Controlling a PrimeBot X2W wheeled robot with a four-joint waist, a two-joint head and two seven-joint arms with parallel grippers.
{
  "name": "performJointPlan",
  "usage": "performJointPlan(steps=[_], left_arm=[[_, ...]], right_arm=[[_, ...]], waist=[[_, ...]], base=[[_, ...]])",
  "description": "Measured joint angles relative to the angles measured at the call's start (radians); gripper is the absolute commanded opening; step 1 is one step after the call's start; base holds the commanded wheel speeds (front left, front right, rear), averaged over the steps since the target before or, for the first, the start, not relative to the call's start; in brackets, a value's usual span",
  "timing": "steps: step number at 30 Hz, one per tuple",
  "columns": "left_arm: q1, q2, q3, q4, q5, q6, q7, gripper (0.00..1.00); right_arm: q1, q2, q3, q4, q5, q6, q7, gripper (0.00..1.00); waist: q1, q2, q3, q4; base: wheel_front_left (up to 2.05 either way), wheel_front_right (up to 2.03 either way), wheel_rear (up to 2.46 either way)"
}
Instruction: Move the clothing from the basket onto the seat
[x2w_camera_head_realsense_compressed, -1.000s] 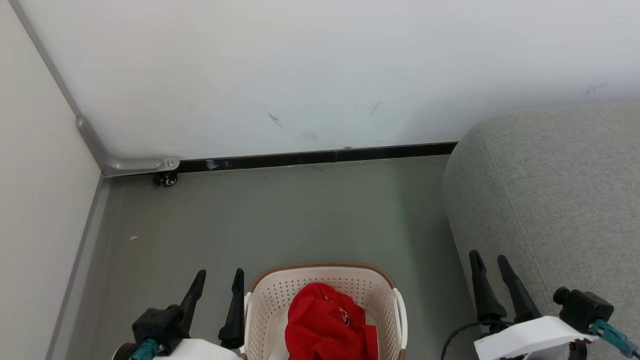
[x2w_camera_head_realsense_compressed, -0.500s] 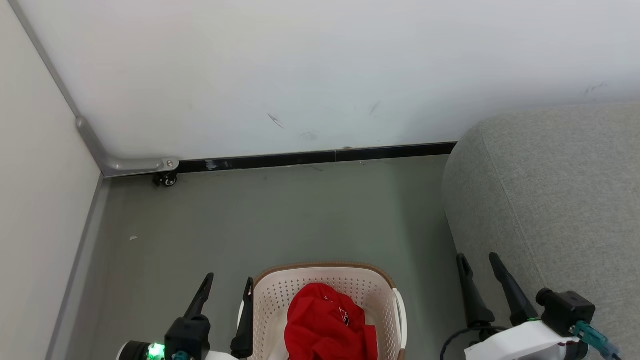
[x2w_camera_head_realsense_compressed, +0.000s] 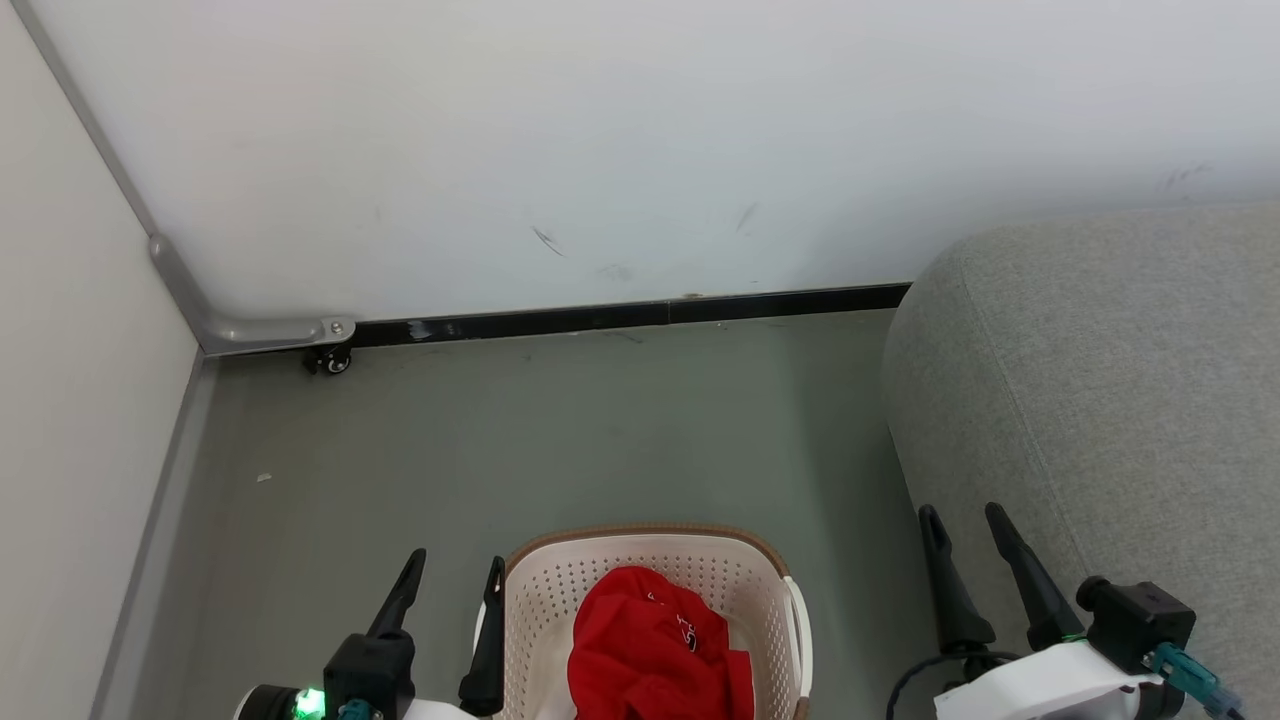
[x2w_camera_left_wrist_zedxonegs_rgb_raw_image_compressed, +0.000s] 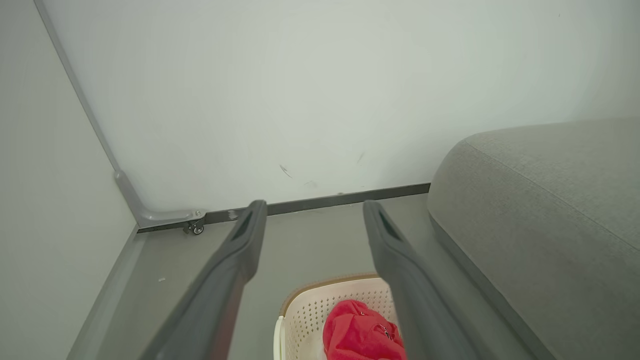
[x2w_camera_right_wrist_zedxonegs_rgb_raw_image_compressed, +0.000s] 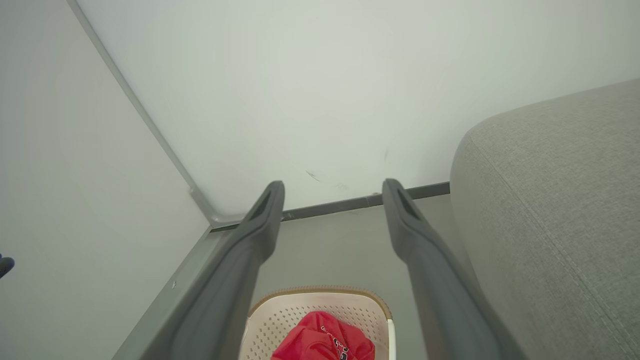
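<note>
The cream perforated basket (x2w_camera_head_realsense_compressed: 600, 570) with a brown rim stands on the floor at the bottom centre, and red clothing (x2w_camera_head_realsense_compressed: 650, 655) with white lettering lies bunched inside it. The basket (x2w_camera_left_wrist_zedxonegs_rgb_raw_image_compressed: 305, 305) and clothing (x2w_camera_left_wrist_zedxonegs_rgb_raw_image_compressed: 357, 332) also appear low in the left wrist view, and the basket (x2w_camera_right_wrist_zedxonegs_rgb_raw_image_compressed: 295, 307) and clothing (x2w_camera_right_wrist_zedxonegs_rgb_raw_image_compressed: 320, 342) in the right wrist view. The light-grey seat (x2w_camera_head_realsense_compressed: 1120, 380) fills the right side. My left gripper (x2w_camera_head_realsense_compressed: 455, 565) hangs open just left of the basket, holding nothing. My right gripper (x2w_camera_head_realsense_compressed: 962, 512) is open and empty over the seat's left edge.
A white wall (x2w_camera_head_realsense_compressed: 640, 150) with a black skirting strip (x2w_camera_head_realsense_compressed: 620, 315) closes the far side. A pale panel (x2w_camera_head_realsense_compressed: 70, 420) with a grey metal bracket and small caster (x2w_camera_head_realsense_compressed: 330, 362) bounds the left. Grey floor (x2w_camera_head_realsense_compressed: 560, 430) lies between the wall, the basket and the seat.
My left gripper has turned. The right gripper has slid slightly left and back. Basket and clothing have stayed put.
</note>
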Motion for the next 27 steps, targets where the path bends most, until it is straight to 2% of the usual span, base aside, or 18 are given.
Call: performJointPlan(steps=[27], left_arm=[[-0.012, -0.005, 0.041, 0.023, -0.007, 0.016, 0.0, 1.0]], right_arm=[[0.002, 0.001, -0.023, -0.006, -0.002, 0.0, -0.012, 1.0]], waist=[[-0.0002, 0.0, 0.009, -0.006]], base=[[0.0, 0.0, 0.0]])
